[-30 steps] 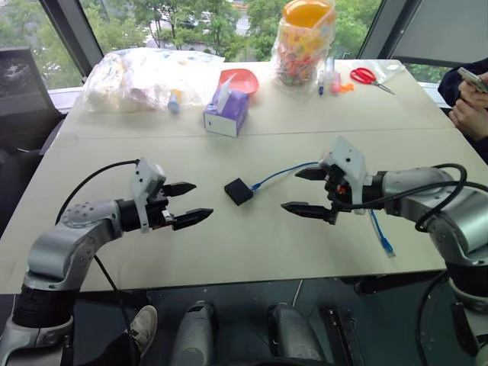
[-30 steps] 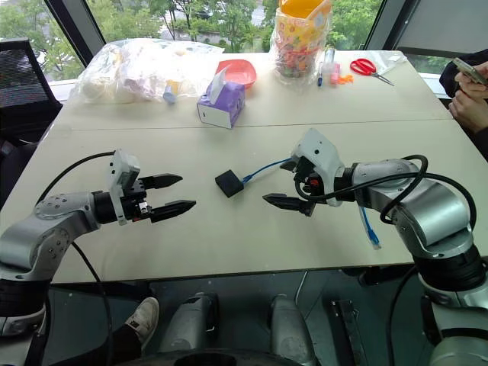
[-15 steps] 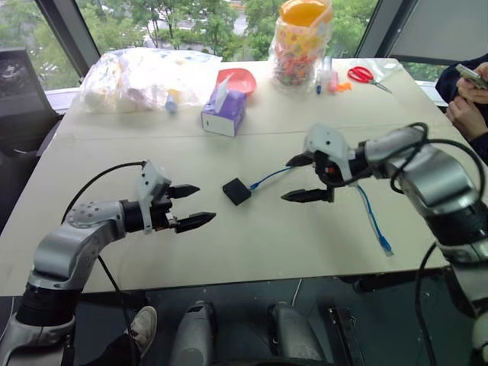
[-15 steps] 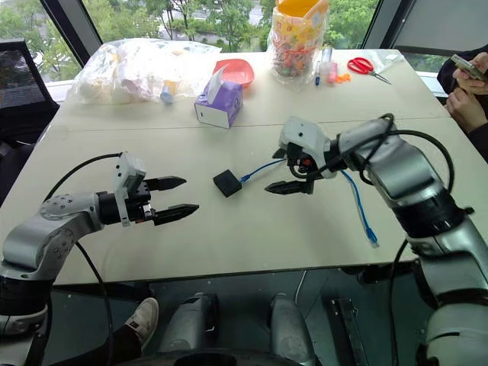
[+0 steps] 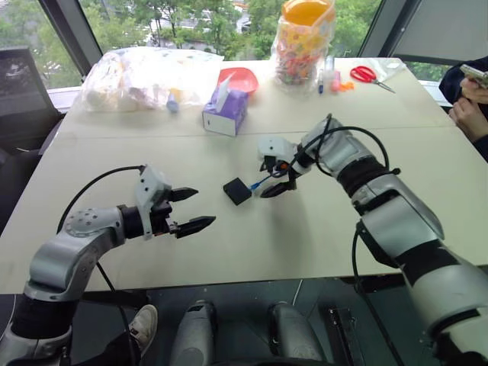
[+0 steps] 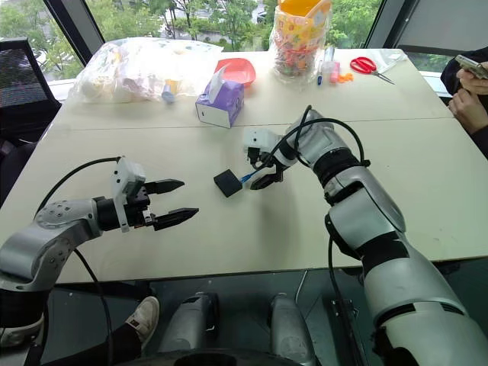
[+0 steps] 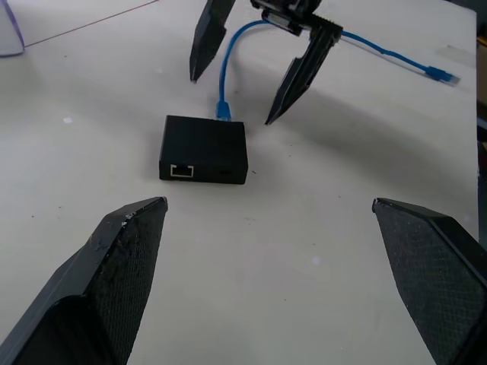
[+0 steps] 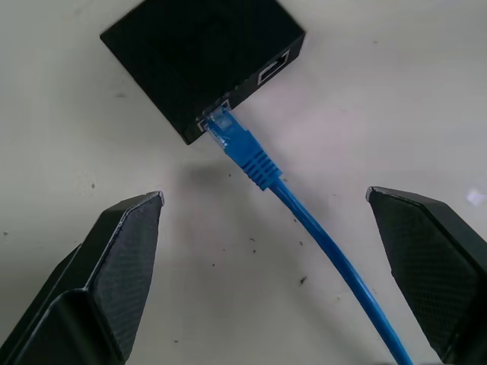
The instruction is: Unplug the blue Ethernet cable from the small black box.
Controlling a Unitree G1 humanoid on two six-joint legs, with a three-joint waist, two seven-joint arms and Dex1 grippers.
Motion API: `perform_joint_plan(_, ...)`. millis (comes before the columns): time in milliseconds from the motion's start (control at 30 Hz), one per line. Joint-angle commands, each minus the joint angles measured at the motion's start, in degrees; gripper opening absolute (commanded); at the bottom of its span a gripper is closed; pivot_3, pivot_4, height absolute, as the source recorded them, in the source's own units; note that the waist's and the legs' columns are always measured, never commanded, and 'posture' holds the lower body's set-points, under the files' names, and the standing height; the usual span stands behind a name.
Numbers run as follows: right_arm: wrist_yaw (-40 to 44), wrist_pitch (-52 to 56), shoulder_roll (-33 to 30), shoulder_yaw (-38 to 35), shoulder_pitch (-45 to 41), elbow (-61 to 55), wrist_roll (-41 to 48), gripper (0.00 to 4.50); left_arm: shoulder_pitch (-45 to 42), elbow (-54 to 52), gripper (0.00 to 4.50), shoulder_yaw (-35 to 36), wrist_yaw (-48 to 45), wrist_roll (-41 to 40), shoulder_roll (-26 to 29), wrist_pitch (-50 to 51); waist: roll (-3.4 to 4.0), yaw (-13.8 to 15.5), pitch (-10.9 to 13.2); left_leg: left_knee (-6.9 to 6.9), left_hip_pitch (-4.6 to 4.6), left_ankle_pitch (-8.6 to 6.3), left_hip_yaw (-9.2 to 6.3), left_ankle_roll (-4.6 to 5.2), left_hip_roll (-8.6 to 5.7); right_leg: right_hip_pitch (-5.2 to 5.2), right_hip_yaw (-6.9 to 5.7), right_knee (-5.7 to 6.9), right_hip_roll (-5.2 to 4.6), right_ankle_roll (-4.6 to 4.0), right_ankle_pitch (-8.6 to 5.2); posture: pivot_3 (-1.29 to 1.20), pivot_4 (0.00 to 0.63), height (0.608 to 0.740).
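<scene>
The small black box point(image 5: 237, 191) lies flat on the table's middle. The blue Ethernet cable point(image 8: 251, 161) is plugged into the box's side, and its cord point(image 7: 225, 73) trails off to the right. My right gripper point(image 5: 269, 178) hangs open just right of the box, pointing down, one finger on each side of the cord near the plug and apart from it. The left gripper point(image 5: 201, 207) is open and empty, hovering level left of the box with a gap between them. The box point(image 7: 204, 148) shows a second, free port facing it.
At the back of the table point(image 5: 229, 252) are a purple-and-white tissue box point(image 5: 226, 112), a red bowl point(image 5: 239, 78), a clear plastic bag point(image 5: 149, 76), a bag of sweets point(image 5: 303, 42) and red scissors point(image 5: 371, 76). A person's hands point(image 5: 469, 107) are at the right edge.
My right gripper has swung left and tipped downward, from above the cable's middle stretch to over its plug end beside the box. The left gripper has stayed put.
</scene>
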Motion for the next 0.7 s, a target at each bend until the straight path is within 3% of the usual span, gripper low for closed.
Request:
perform_joint_plan(33, 0.5, -2.3, 2.4, -1.3, -3.2, 3.4, -2.6, 4.5, 0.8, -3.1, 4.48, 2.2, 0.8, -0.6, 1.0, -0.2, 0.01, -0.1, 0.0, 0.0, 0.02, 0.0, 0.0, -0.01, 0.0, 0.0, 0.0, 0.02, 0.0, 0.0, 0.0, 0.0, 0.15, 0.735)
perform_joint_plan(167, -0.1, -2.4, 5.1, -2.6, -4.0, 6.0, -4.4, 4.5, 1.6, -3.9, 4.48, 2.6, 1.7, -0.6, 1.0, -0.1, 0.01, -0.3, 0.0, -0.03, 0.13, 0.03, -0.01, -0.05, 0.01, 0.01, 0.0, 0.1, 0.02, 0.0, 0.0, 0.0, 0.15, 0.735)
perform_joint_plan(300, 0.7, -1.6, 7.1, -3.8, -4.0, 7.1, -5.8, 2.84, 2.9, -4.5, 4.5, 3.1, 2.0, -0.7, 1.3, -0.2, 0.01, -0.5, 0.0, -0.04, 0.14, 0.03, -0.01, -0.06, 0.02, 0.01, 0.0, 0.13, 0.02, 0.0, 0.0, 0.0, 0.15, 0.735)
perform_joint_plan(467, 1.5, -1.3, 8.2, -5.4, -3.6, 7.0, -7.0, 0.29, 3.3, -4.2, 4.5, 3.6, 1.7, -1.0, 1.8, -0.2, 0.01, -0.9, 0.0, -0.05, 0.15, 0.03, -0.02, -0.07, 0.02, 0.02, -0.01, 0.13, 0.02, 0.0, 0.0, 0.0, 0.15, 0.735)
perform_joint_plan(500, 2.1, -1.3, 8.1, -5.8, -3.4, 6.6, -6.9, 0.03, 2.9, -3.7, 4.5, 3.6, 1.6, -1.1, 1.9, -0.2, 0.01, -1.0, 0.0, -0.05, 0.15, 0.04, -0.02, -0.08, 0.01, 0.02, -0.01, 0.13, 0.02, 0.0, 0.0, 0.0, 0.15, 0.735)
perform_joint_plan(600, 1.0, -3.0, 6.9, -6.8, -2.5, 4.8, -7.1, 0.03, 1.4, -2.0, 4.5, 3.5, 1.3, -1.4, 2.1, 0.0, 0.01, -1.1, 0.0, -0.05, 0.14, 0.04, -0.02, -0.08, 0.01, 0.04, -0.01, 0.13, 0.02, 0.0, 0.0, 0.0, 0.15, 0.735)
perform_joint_plan(700, -6.2, -7.5, 4.0, -8.4, 0.5, -1.4, -7.3, 0.03, -0.8, 0.2, 4.5, 3.6, 0.8, -1.9, 1.9, 0.3, 0.02, -1.1, 0.0, -0.05, 0.14, 0.06, -0.04, -0.11, 0.01, 0.05, -0.01, 0.13, 0.02, 0.01, 0.01, 0.0, 0.15, 0.735)
